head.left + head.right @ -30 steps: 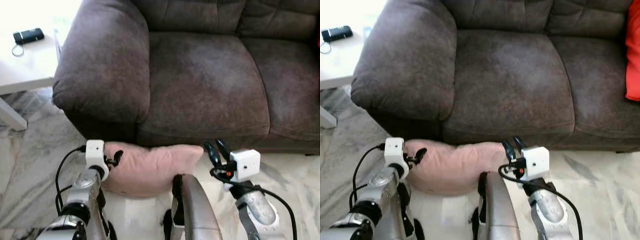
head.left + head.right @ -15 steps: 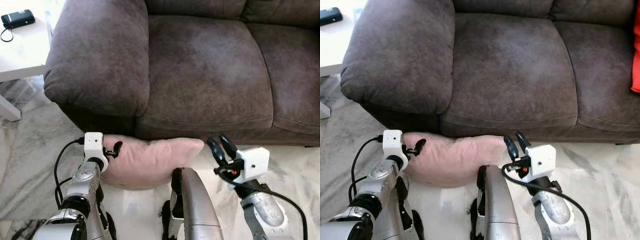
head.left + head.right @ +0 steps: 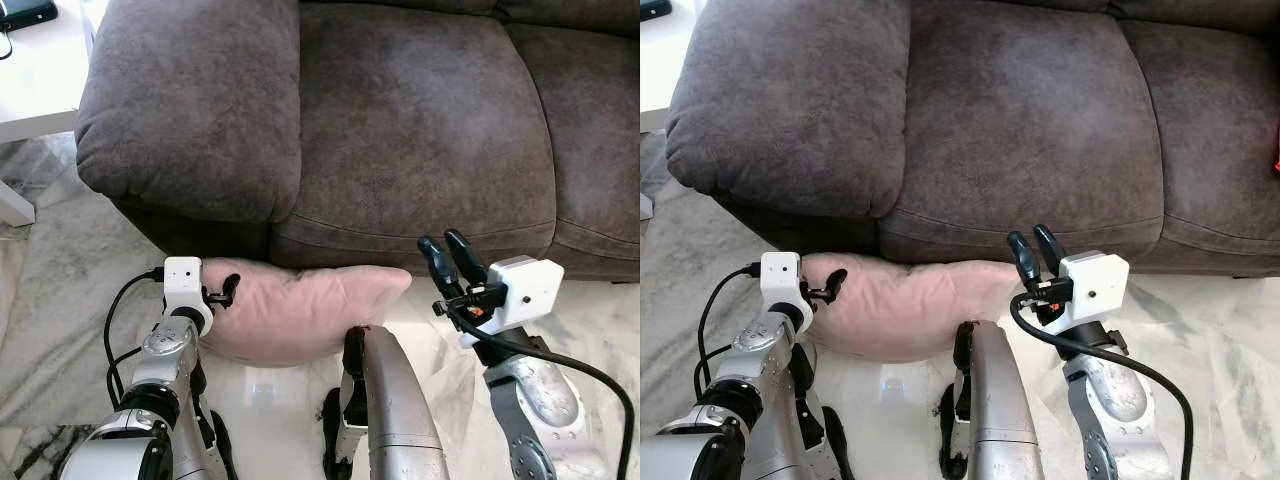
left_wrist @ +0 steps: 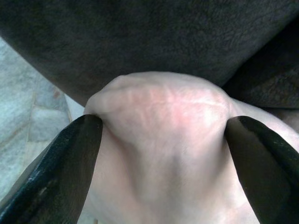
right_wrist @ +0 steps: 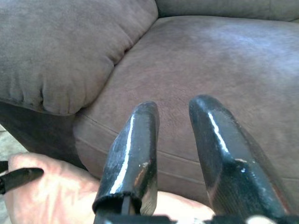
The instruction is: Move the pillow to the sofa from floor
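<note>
A pink pillow (image 3: 300, 310) lies on the marble floor, pressed against the base of the brown sofa (image 3: 400, 130). My left gripper (image 3: 222, 295) is at the pillow's left corner. In the left wrist view, that corner (image 4: 163, 140) bulges between the two black fingers (image 4: 70, 154), pinched. My right gripper (image 3: 447, 245) hangs above the pillow's right end, in front of the sofa's seat edge. Its fingers (image 5: 135, 140) stand slightly apart with nothing between them.
The sofa's wide armrest (image 3: 190, 100) overhangs the pillow's left end. A white table (image 3: 35, 70) stands left of the armrest. A silver part of my own body (image 3: 385, 400) rises in front of the pillow. Marble floor (image 3: 60, 300) lies open to both sides.
The camera has tilted down toward the sofa, shifting the whole scene. My right gripper has risen a little above the pillow's right end. The left gripper stays on the pillow's corner.
</note>
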You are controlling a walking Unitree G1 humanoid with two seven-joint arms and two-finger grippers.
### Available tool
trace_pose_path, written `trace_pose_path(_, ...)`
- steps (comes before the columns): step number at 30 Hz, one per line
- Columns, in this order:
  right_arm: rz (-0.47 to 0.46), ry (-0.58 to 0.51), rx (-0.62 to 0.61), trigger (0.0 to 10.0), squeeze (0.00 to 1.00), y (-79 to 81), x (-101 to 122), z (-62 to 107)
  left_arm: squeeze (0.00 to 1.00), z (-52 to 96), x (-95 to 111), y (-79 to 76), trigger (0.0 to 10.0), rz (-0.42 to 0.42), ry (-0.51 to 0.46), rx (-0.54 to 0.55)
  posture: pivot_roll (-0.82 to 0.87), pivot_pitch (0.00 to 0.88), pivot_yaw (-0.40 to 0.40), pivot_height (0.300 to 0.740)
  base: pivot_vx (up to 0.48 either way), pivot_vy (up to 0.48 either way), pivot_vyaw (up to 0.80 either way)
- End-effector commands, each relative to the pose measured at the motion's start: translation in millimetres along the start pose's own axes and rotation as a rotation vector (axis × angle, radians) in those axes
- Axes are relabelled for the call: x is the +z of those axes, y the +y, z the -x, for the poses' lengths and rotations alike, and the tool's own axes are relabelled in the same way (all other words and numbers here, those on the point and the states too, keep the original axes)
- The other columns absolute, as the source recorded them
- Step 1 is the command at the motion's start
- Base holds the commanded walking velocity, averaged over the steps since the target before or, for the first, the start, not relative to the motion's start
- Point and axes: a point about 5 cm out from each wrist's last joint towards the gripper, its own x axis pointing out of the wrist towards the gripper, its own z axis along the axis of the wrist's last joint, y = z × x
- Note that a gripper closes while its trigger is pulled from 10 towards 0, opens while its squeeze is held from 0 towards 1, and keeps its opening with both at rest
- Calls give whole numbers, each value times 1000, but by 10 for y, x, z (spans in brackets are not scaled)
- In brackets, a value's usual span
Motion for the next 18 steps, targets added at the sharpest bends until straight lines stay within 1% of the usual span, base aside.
trace_pose_path(1, 8, 12, -21, 10000, 0, -54, 35, 86, 0, 28, -116, -9, 10000, 21, 43, 5, -174, 441, -193, 517, 0, 0, 0)
trace_pose_path(6, 12, 19, -21, 10000, 0, -56, 70, 122, 0, 8, -85, -11, 10000, 19, 42, 10, -186, 454, -201, 517, 0, 0, 0)
trace_pose_path(11, 11, 32, -14, 10000, 0, -39, 103, 131, 0, -15, -73, 18, 10000, 1, 69, 34, -200, 467, -214, 517, 0, 0, 0)
trace_pose_path(12, 11, 33, -14, 10000, 0, -39, 107, 134, 0, -14, -78, 20, 9569, -1, 73, 37, -200, 467, -214, 517, 0, 0, 0)
trace_pose_path(13, 11, 34, -13, 10000, 0, -39, 111, 136, 0, -13, -84, 24, 3294, -4, 78, 43, -201, 466, -215, 517, 0, 0, 0)
trace_pose_path(14, 12, 37, -12, 10000, 0, -40, 115, 137, 0, -10, -96, 32, 0, -6, 85, 50, -201, 466, -215, 517, 0, 0, 0)
trace_pose_path(18, 14, 43, -12, 10000, 0, -45, 124, 140, 0, -2, -116, 34, 0, -8, 89, 55, -209, 465, -221, 517, 0, 0, 0)
